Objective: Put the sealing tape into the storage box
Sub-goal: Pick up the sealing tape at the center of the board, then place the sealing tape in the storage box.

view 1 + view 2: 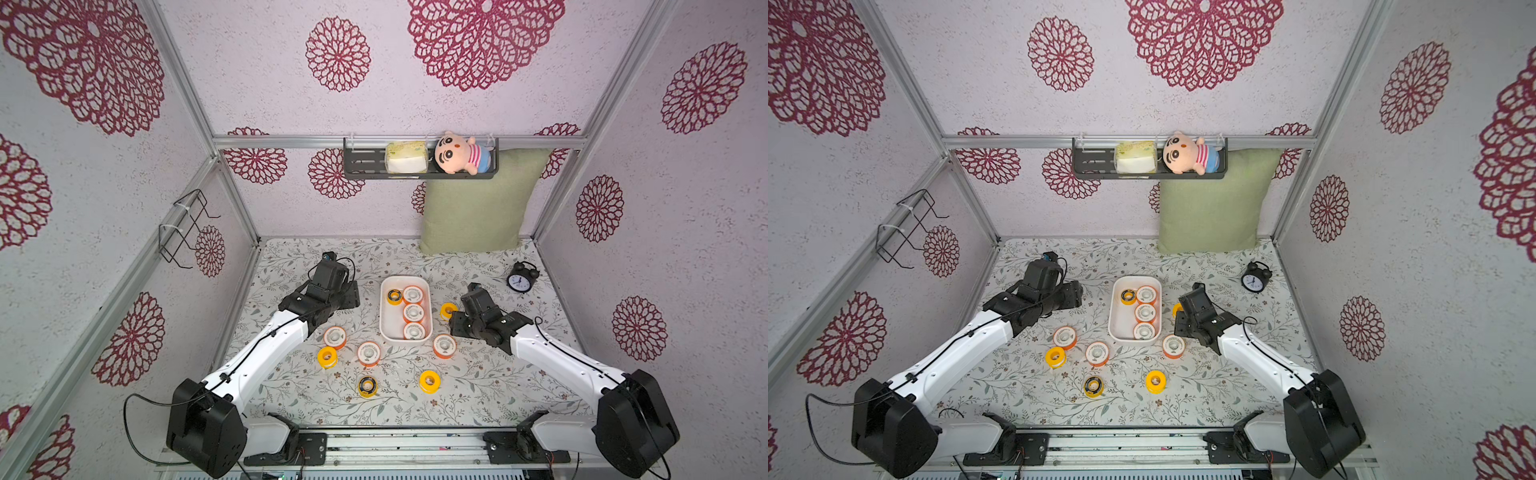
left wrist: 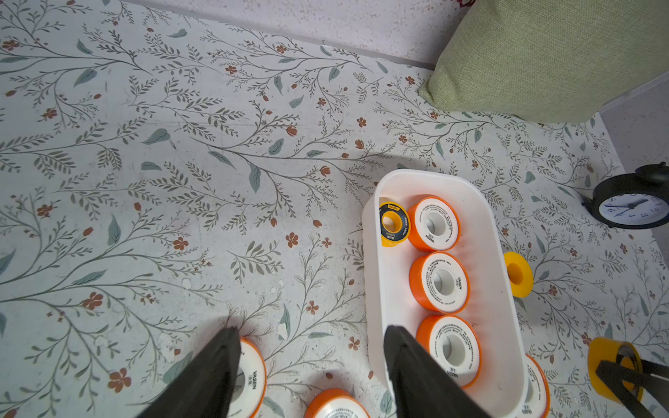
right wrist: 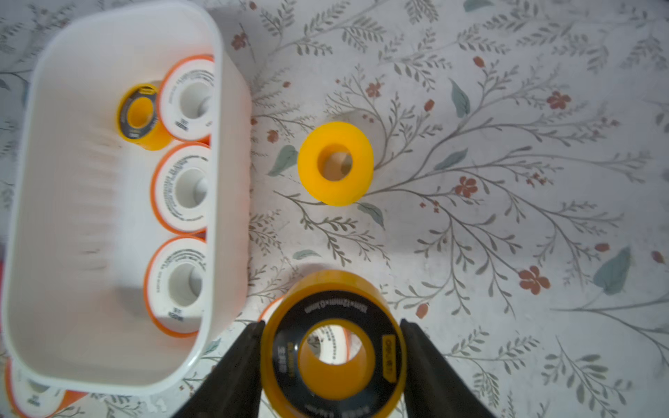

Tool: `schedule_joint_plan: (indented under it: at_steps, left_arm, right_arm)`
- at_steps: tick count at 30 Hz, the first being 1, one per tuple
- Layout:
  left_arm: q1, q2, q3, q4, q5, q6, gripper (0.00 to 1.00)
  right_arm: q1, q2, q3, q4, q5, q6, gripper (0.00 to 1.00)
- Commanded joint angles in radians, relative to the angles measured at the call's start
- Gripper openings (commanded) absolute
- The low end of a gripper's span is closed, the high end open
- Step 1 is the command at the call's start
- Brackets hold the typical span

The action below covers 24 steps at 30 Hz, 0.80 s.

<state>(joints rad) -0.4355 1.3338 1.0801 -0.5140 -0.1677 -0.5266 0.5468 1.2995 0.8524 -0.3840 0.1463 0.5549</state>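
Observation:
The white storage box [image 1: 390, 322] lies mid-table and holds three orange sealing tape spools [image 1: 413, 313] in a row, plus a yellow one with a black ring face [image 1: 394, 296]. My right gripper [image 3: 331, 325] is shut on another black-faced yellow spool [image 3: 333, 362], held above the table just right of the box [image 3: 90, 217]. A plain yellow spool [image 3: 335, 168] lies beyond it. My left gripper [image 2: 311, 331] stands open left of the box, nothing between its fingers. Several more spools lie loose in front of the box, among them an orange one [image 1: 368, 353] and a yellow one [image 1: 429, 381].
A black alarm clock [image 1: 521, 277] stands at the back right. A green pillow [image 1: 478, 203] leans on the back wall under a black shelf [image 1: 365, 164] with a plush doll. A wire rack [image 1: 183, 226] hangs on the left wall.

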Motion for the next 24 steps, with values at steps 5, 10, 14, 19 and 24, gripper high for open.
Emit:
schedule_joint_plan:
  at_steps: [5, 10, 14, 19, 24]
  left_arm:
    - [0.010, -0.007, 0.012, -0.006, -0.009, 0.002, 0.70]
    - [0.010, -0.007, 0.012, -0.009, -0.011, 0.001, 0.70]
    - [0.011, -0.008, 0.012, -0.014, -0.015, 0.002, 0.70]
    - [0.011, -0.010, 0.011, -0.014, -0.015, 0.001, 0.70]
    - [0.010, -0.013, 0.011, -0.017, -0.017, 0.001, 0.70]
  right_arm:
    - [0.024, 0.111, 0.154, 0.120, -0.120, -0.067, 0.56]
    - [0.061, 0.236, 0.269, 0.147, -0.151, -0.102, 0.56]
    - [0.088, 0.328, 0.349, 0.164, -0.175, -0.126, 0.56]
    - [0.111, 0.427, 0.426, 0.175, -0.208, -0.142, 0.56]
    - [0.133, 0.524, 0.515, 0.151, -0.223, -0.163, 0.56]
